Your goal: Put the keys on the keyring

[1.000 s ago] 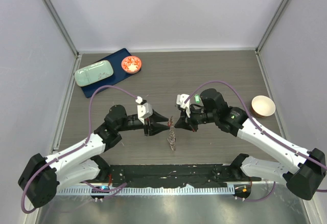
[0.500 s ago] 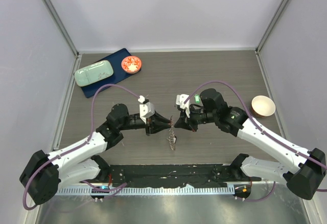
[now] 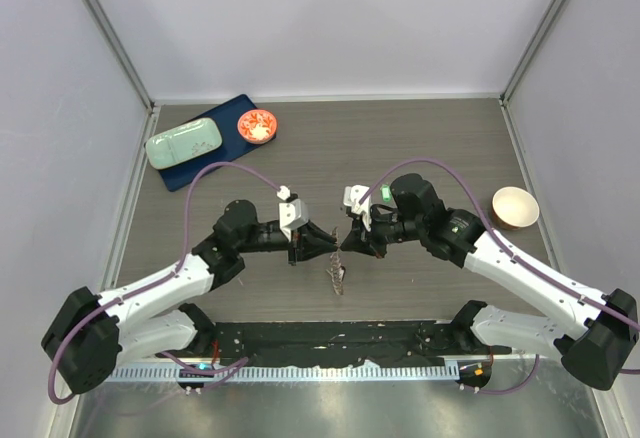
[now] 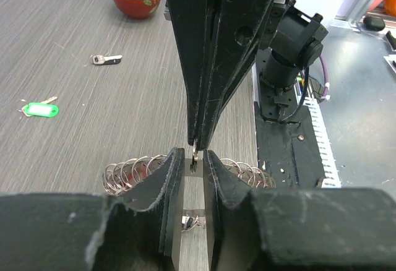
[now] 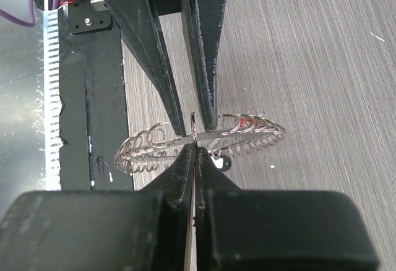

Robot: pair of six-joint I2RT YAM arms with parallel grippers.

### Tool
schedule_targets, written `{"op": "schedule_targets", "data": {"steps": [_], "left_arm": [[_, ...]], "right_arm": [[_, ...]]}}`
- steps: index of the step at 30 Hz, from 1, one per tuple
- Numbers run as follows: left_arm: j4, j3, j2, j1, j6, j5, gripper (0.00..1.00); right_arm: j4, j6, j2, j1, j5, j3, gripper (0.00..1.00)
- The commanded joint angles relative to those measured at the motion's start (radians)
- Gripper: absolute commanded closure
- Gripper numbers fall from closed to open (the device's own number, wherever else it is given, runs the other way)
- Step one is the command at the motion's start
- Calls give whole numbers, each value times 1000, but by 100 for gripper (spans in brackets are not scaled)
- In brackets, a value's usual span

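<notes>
The keyring (image 3: 338, 274) hangs edge-on between my two grippers above the table's middle. My right gripper (image 3: 346, 242) is shut on the keyring's flat band (image 5: 148, 144), with a small ring standing up from its tips (image 5: 194, 147). My left gripper (image 3: 322, 242) is nearly shut. Its fingers (image 4: 176, 159) straddle that small ring and rest at the band (image 4: 133, 171). A red tag (image 5: 247, 121) shows among the keyring's rings. A green-tagged key (image 4: 38, 109) and a dark-headed key (image 4: 105, 59) lie loose on the table.
A blue tray (image 3: 205, 173) at the back left holds a mint case (image 3: 184, 143) and a red dish (image 3: 258, 125). A bowl (image 3: 515, 208) stands at the right. A black base strip (image 3: 340, 343) runs along the near edge.
My left gripper has moved only slightly right, beside the right gripper's tips and the keyring. The right gripper has held still with the keyring.
</notes>
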Motion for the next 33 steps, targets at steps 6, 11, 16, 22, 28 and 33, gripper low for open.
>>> {"op": "schedule_targets", "data": {"steps": [6,11,16,22,28,33], "left_arm": [[-22,53,3,-7,13,16,83],[-60,56,2,-11,20,-1,88],[-91,65,0,-19,35,-12,100],[-84,18,-23,-22,73,-71,100],[137,-145,-87,-22,121,-157,100],[214,-234,-133,-24,153,-232,100]], "right_arm": [[36,-6,-6,10,-2,59,99],[33,-11,-10,11,4,62,99],[25,-17,-6,14,7,62,99],[26,28,-12,16,35,68,69],[36,126,-41,11,164,83,30],[65,279,-21,-50,386,86,10]]}}
